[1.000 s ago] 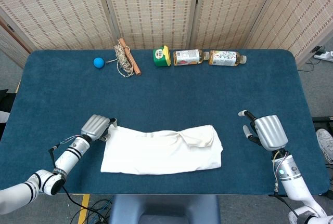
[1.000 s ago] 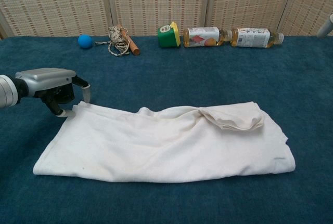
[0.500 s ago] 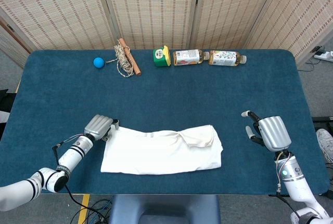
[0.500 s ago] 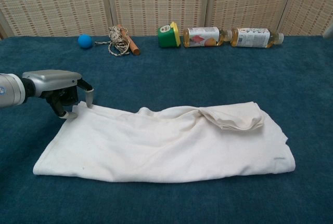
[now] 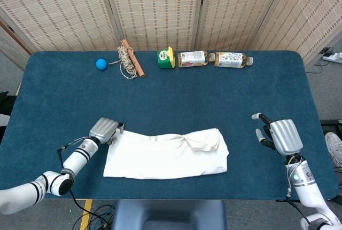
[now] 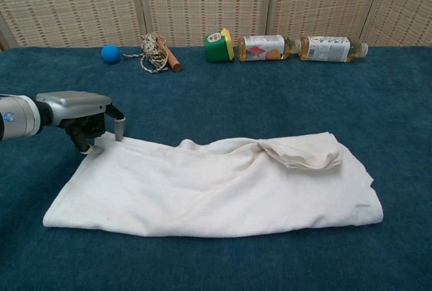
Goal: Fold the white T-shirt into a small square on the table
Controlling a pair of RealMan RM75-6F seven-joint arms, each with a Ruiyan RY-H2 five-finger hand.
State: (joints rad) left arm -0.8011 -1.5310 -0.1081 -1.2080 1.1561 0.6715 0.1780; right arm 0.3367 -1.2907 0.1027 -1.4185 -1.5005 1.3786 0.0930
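The white T-shirt (image 5: 166, 154) lies folded into a long band across the near middle of the table, with a bunched sleeve (image 6: 304, 150) on top near its right end. My left hand (image 5: 105, 129) hovers palm down at the shirt's far left corner (image 6: 102, 141). Its curled fingertips (image 6: 93, 148) touch the cloth edge, and the cloth lies flat and unlifted. My right hand (image 5: 281, 136) is well right of the shirt, fingers apart and holding nothing. It shows in the head view only.
Along the table's far edge lie a blue ball (image 5: 101, 64), a stick wound with twine (image 5: 129, 61), a green tub with a yellow lid and two bottles (image 5: 194, 58) (image 5: 232, 59) on their sides. The blue table (image 5: 171, 99) is bare between them and the shirt.
My left hand has slid a little right, onto the shirt's far left corner. My right hand has drifted right, away from the shirt.
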